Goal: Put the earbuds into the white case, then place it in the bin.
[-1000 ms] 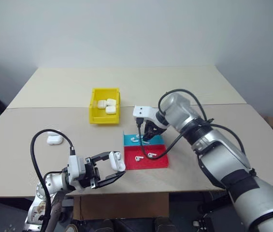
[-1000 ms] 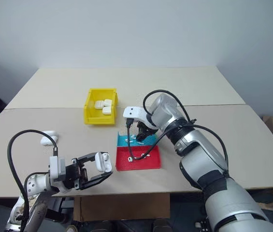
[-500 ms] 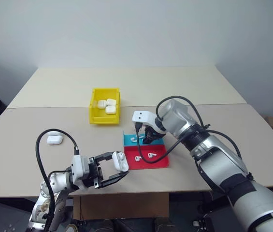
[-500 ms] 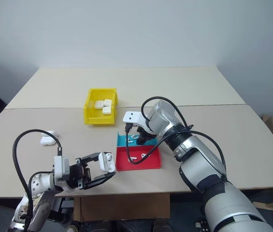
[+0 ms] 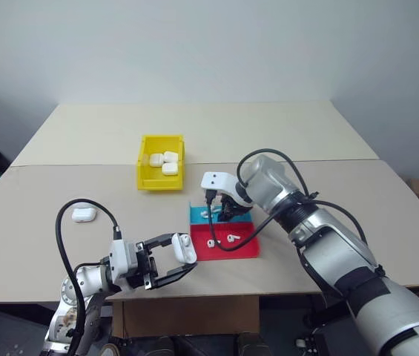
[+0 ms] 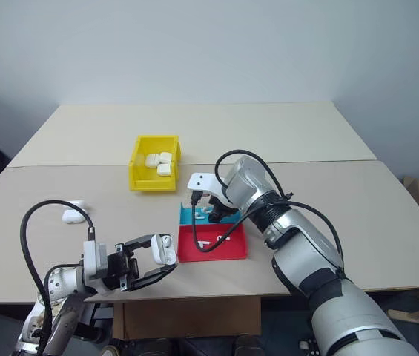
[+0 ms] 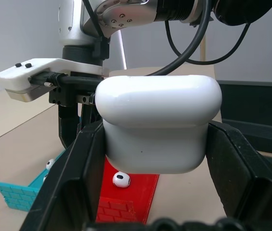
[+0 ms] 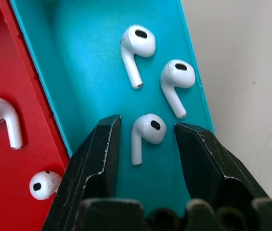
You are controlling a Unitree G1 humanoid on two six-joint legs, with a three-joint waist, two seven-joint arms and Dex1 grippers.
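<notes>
The right gripper [image 8: 145, 132], at the centre of the right wrist frame, is hovering half open over the blue half of the tray [image 8: 85, 57], its fingers [image 8: 99, 149] straddling one of the earbuds [image 8: 145, 132] without yet pinching it. Low left in the left eye frame, the left gripper [image 5: 170, 259] is clamping the white case [image 5: 185, 248] just off the tabletop [image 5: 283, 133] edge, lid seemingly raised. The yellow bin [image 5: 161, 162] is sitting upper centre, well apart, holding three identical cases. Done well, the fingers should probably close squarely on the bud's head, staying clear of its two neighbours. No brand marks or writing are legible anywhere.
</notes>
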